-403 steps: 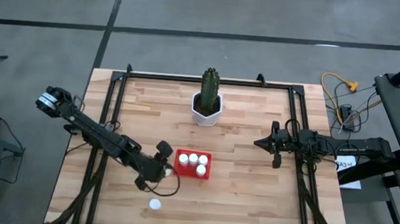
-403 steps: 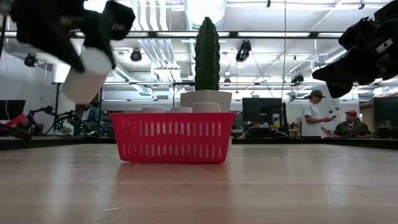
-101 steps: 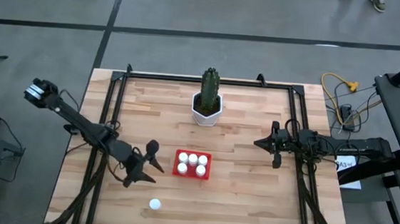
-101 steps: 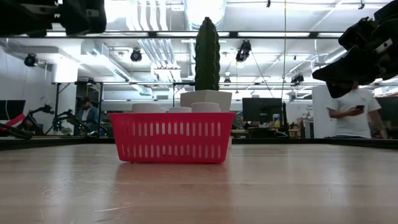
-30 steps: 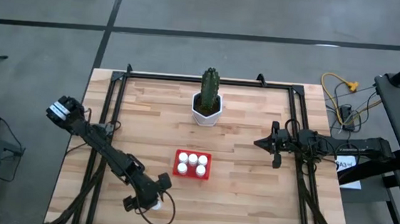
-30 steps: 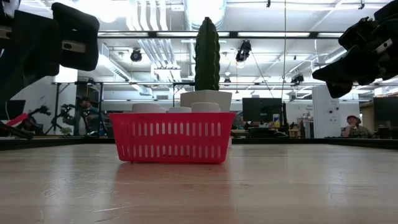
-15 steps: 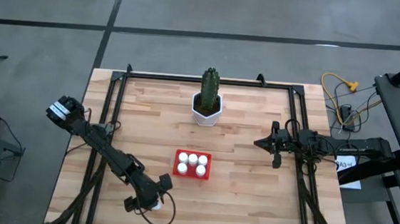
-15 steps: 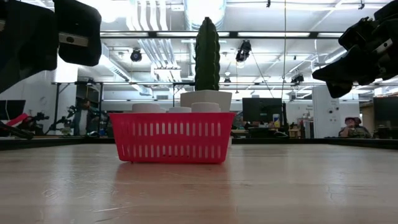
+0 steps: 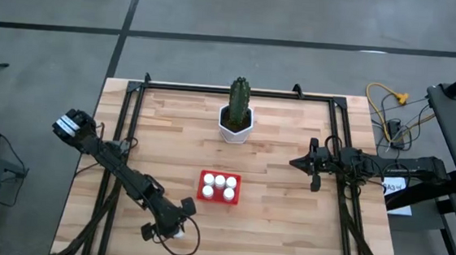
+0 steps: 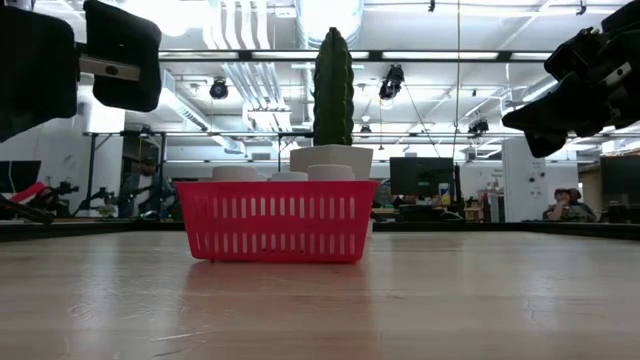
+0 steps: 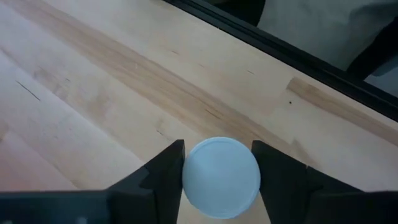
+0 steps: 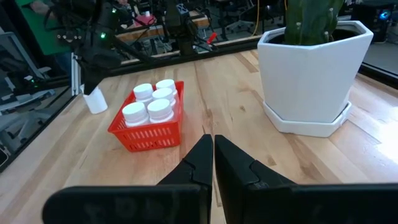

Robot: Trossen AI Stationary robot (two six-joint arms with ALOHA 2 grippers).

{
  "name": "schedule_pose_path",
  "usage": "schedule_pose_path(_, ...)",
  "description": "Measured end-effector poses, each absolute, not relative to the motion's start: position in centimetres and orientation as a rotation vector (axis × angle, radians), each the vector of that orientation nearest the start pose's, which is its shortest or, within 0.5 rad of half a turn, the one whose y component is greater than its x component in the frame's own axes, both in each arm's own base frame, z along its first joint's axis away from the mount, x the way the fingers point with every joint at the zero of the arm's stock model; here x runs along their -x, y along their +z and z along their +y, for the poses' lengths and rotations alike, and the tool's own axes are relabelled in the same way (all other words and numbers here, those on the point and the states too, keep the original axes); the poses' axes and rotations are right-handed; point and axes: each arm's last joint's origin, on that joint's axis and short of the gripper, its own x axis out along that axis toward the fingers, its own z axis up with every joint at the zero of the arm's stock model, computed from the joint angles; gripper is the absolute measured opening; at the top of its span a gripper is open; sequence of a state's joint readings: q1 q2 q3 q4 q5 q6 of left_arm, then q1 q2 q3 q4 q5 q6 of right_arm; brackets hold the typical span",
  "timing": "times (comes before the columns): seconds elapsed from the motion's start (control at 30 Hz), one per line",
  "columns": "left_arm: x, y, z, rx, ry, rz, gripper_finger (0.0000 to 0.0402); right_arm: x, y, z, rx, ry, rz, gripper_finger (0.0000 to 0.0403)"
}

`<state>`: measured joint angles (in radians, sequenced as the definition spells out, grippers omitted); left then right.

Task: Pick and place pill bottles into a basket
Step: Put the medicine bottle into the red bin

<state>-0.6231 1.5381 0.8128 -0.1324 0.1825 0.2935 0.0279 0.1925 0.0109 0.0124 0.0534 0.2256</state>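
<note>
The red basket (image 9: 219, 187) sits near the table's middle and holds several white pill bottles (image 9: 220, 181); it also shows in the low view (image 10: 275, 220) and the right wrist view (image 12: 152, 127). One more white pill bottle (image 9: 177, 233) stands upright on the table, near its near edge and left of the basket. My left gripper (image 9: 173, 228) points down over it, part open around its cap. My right gripper (image 9: 293, 161) is shut and empty, held above the table's right part (image 12: 213, 140). My left gripper comes at the bottle from above, pointing down, with one finger (image 11: 166, 169) on each side of its round white cap (image 11: 221, 177). The cap fills the gap between the fingers. The bottle stands upright with its base on the table (image 12: 95, 101).
A white hexagonal pot (image 9: 235, 123) with a green cactus stands behind the basket toward the far edge. Black frame rails (image 9: 121, 135) run along the table's sides. Bare wood lies between the basket and my right gripper. People sit in the room beyond the table.
My left gripper has moved from near the basket and come down over the lone bottle by the near edge. The bottle and the basket have kept their places.
</note>
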Motion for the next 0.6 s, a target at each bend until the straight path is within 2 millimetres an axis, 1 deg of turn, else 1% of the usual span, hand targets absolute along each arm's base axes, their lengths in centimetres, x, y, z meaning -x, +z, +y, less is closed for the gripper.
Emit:
schedule_pose_path(0.17,-23.67,17.43,-17.65,-0.459,-0.876,0.767,0.0179,-10.80,15.25,0.15,-0.219,-0.044,0.165,0.0009)
schedule_pose_path(0.6,-23.60,17.21,-17.56,-0.458,-0.876,0.768,0.0178,-10.80,15.25,0.15,-0.220,-0.044,0.165,0.0009)
